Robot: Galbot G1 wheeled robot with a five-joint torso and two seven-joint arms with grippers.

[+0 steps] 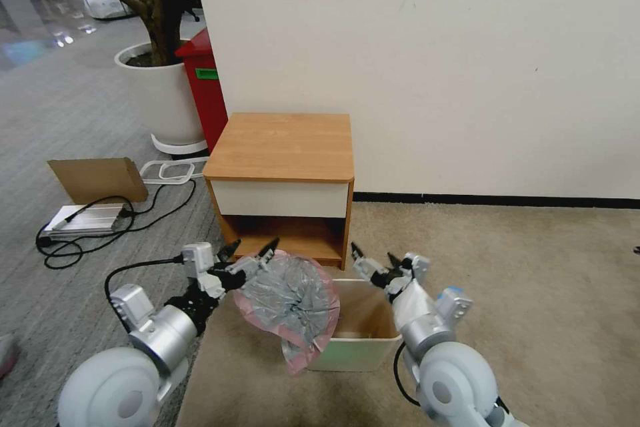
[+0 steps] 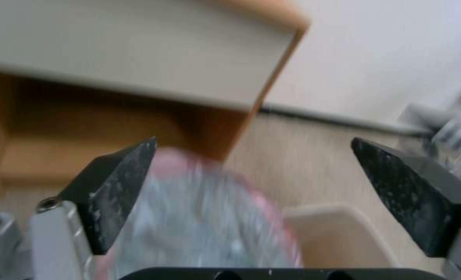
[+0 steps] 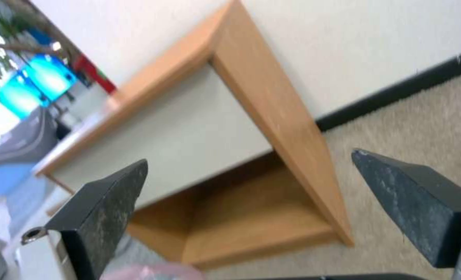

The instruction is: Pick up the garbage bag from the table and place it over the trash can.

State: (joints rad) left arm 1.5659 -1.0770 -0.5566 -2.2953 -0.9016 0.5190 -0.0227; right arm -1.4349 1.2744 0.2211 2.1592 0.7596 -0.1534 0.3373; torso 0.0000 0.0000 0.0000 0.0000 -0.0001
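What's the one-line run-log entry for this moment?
crinkly grey pink-edged garbage bag: draped over cream plastic trash can left rim | left gripper: jaws open, at bag | right gripper: jaws open, above can

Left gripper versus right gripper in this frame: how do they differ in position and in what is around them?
The left gripper is at the garbage bag, whose upper edge lies by its jaws; the right gripper has no plastic between its jaws. The left gripper sits over the left side of the trash can, where the bag drapes over the rim; the right gripper is above the bare right side. Both have jaws spread wide and point mostly forward.
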